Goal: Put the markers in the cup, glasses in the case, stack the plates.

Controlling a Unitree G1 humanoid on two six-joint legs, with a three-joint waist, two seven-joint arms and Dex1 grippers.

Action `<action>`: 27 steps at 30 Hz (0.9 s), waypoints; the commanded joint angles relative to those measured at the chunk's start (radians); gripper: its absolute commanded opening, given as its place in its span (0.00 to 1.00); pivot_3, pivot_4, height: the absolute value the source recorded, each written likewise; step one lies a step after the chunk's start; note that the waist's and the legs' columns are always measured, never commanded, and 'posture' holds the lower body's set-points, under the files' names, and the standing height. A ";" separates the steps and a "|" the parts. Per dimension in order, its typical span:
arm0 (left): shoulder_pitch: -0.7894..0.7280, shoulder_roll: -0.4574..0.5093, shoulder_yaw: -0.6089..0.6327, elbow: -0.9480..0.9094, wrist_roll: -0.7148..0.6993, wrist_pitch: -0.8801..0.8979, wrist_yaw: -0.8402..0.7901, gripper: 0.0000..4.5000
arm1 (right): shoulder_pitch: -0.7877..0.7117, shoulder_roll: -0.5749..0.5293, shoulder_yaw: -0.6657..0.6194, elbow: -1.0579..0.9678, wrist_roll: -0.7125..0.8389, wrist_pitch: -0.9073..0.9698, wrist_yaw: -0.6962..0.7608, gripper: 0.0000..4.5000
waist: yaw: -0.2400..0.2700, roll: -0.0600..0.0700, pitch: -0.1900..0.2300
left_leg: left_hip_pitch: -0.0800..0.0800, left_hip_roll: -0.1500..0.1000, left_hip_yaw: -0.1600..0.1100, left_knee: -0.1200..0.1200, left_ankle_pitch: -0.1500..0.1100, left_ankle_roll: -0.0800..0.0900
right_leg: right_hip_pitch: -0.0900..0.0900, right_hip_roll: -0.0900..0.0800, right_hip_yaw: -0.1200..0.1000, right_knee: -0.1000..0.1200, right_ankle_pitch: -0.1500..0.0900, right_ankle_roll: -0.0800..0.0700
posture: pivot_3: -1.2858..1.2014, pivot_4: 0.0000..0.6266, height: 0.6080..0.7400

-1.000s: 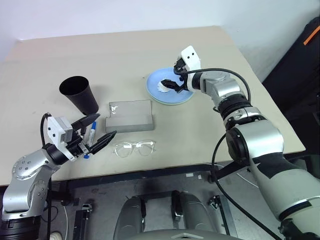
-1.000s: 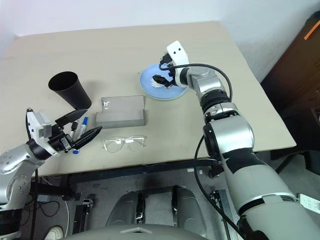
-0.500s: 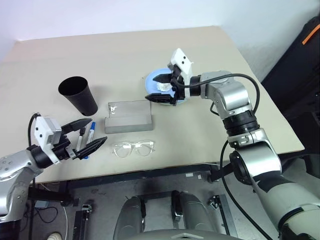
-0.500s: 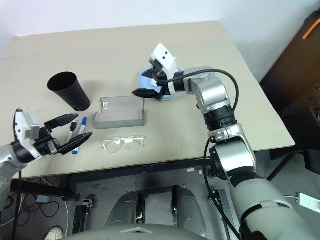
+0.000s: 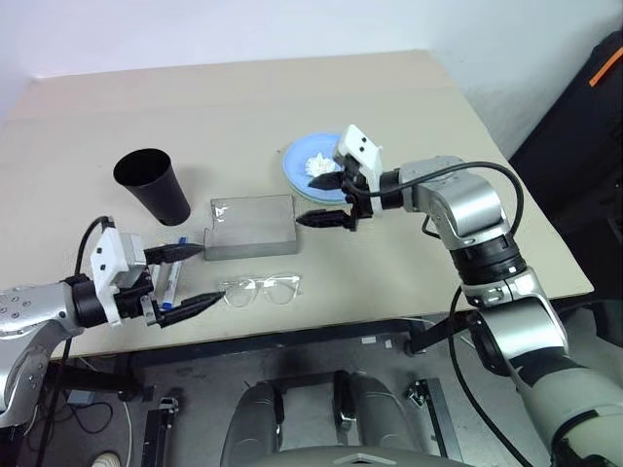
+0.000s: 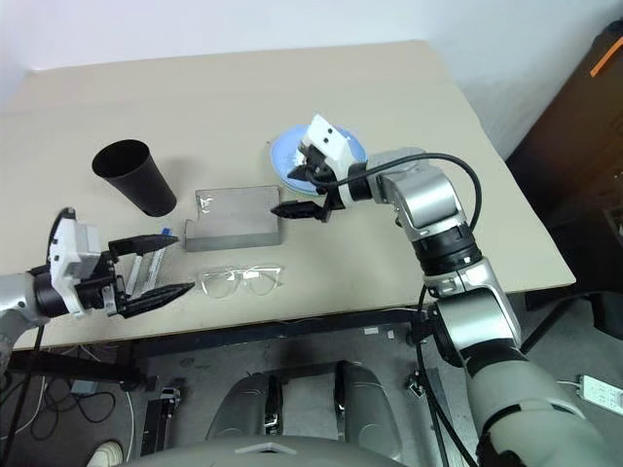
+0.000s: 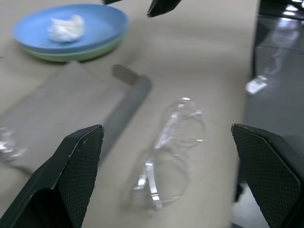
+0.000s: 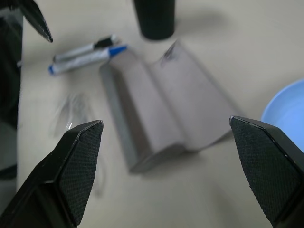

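Currently, relative to the case (image 5: 252, 226):
Left gripper (image 5: 185, 276): fingers spread wide apart, holding nothing, touching nothing; hovering off the case's near-left corner, just over the markers, tips aimed toward the glasses.
Right gripper (image 5: 326, 200): fingers fully apart, empty; hanging above the table (image 5: 389, 263) just off the case's right end, between case and plates, clear of both.
Markers (image 8: 85, 53): lying side by side on the table just left of the case, blue cap and black cap both toward the cup.
Cup (image 5: 152, 184): upright, left of the case and a little farther back, near but apart.
Glasses (image 5: 260, 289): flat on the table just in front of the case, not touching.
Plates (image 5: 302, 167): stacked beyond the case's right end, blue on green.
Tissue wad (image 5: 316, 164): resting in the top plate.
Case itself: lid open, lying flat.
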 commanded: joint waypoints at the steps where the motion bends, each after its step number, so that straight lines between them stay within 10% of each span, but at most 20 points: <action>1: 0.061 0.033 0.071 -0.095 -0.062 0.061 -0.011 1.00 | 0.000 0.000 0.061 -0.104 0.005 0.029 -0.001 1.00 | -0.002 0.000 0.000 | 0.000 0.000 0.000 0.000 0.000 0.000 | 0.000 0.000 0.000 0.000 0.000 0.000 | 0.52 0.24 0.92; 27: 0.345 -0.051 0.324 -0.038 -0.005 0.002 -0.044 1.00 | 0.028 0.147 0.301 -0.056 -0.082 -0.052 -0.073 1.00 | 0.004 -0.001 0.000 | 0.000 0.001 -0.001 0.000 0.001 -0.002 | -0.002 0.002 0.000 0.002 -0.002 -0.005 | 0.52 0.24 0.92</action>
